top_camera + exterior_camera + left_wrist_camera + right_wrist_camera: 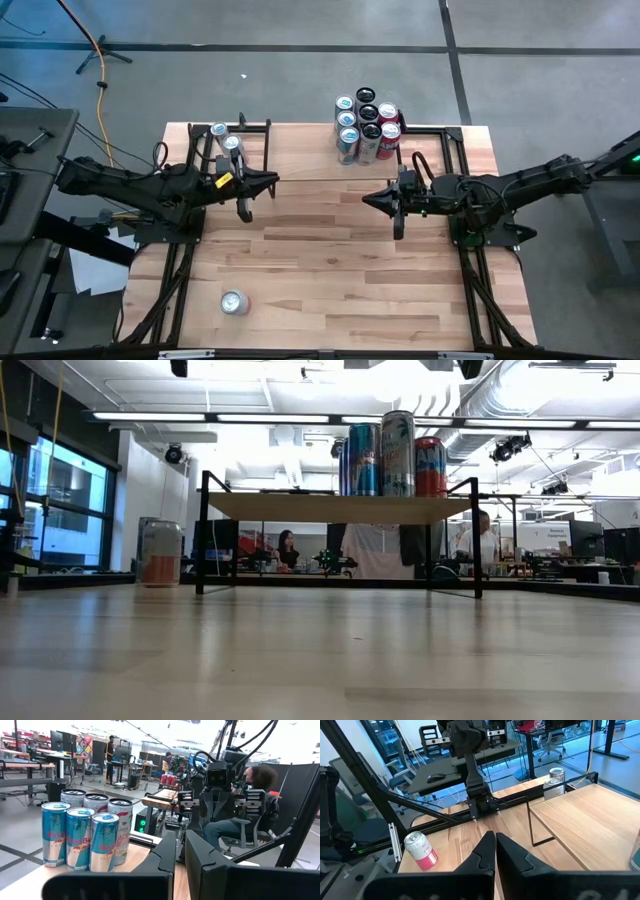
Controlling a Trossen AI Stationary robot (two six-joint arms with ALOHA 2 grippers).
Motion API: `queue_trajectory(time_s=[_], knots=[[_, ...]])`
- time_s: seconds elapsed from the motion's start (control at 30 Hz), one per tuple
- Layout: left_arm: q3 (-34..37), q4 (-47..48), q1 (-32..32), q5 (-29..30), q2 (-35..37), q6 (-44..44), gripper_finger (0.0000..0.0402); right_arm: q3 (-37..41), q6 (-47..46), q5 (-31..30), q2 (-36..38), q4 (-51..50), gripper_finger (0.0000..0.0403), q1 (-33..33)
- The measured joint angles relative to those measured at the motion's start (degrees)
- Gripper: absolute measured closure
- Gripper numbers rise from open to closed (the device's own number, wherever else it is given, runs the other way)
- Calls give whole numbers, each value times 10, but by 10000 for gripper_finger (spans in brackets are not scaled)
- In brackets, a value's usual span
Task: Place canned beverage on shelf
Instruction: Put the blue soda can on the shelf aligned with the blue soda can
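The shelf [300, 150] stands across the far part of the table, with a wood top and black legs; it also shows in the low view [330, 508]. A cluster of tall cans [365, 125] stands on its right end [390, 455] [85, 837]. A pink and white can [234, 302] stands alone on the table near the front left [420, 851]. My left gripper [272, 182] is shut and empty near the shelf's near edge, toward the left. My right gripper [366, 199] is shut and empty, facing it from the right. Both are out of the low view.
Two more cans [226, 140] stand on the table by the shelf's left end [554, 779]. Two cans show left of the shelf's leg in the low view [160, 553]. People sit at desks beyond the table [287, 548] [255, 795].
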State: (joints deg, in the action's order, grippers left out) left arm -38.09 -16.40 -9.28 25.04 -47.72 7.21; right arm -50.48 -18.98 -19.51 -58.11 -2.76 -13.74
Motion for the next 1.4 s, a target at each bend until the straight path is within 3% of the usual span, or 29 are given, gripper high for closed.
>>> queue_trajectory(time_s=[0.13, 0.37, 0.43, 0.53, 0.7, 0.8, 0.93, 1.07, 1.2, 1.27, 1.4], knots=[[0, 0, 0, 3, 0, -7, 396, 0, 0, -2, 0, -1, 402, 0], [0, 3, 9, 83, 1, -13, 349, 0, -2, -34, 0, -3, 402, 0], [-10, 43, 24, 90, 6, 8, 319, 0, -4, -35, 0, -5, 402, 0], [-55, 179, 62, 96, 9, 41, 263, 0, -4, -35, 0, -5, 402, 0], [-137, 397, 163, 84, -2, 76, 173, 0, -5, -35, 0, -11, 402, 0], [-169, 472, 248, 65, -16, 57, 131, 0, -5, -35, 0, -13, 402, 0], [-215, 538, 394, -9, -64, 25, 87, 0, -4, -35, 0, -13, 402, 0], [-271, 614, 540, -86, -149, 22, 70, 0, -6, -35, 0, -13, 402, 0], [-327, 687, 650, -96, -245, 55, 69, 0, -19, -35, 0, -13, 402, 0], [-350, 719, 687, -95, -284, 70, 69, 0, -26, -35, 0, -14, 402, 0], [-385, 728, 697, -120, -329, 93, 69, -1, -35, -35, 0, -17, 402, 0]])
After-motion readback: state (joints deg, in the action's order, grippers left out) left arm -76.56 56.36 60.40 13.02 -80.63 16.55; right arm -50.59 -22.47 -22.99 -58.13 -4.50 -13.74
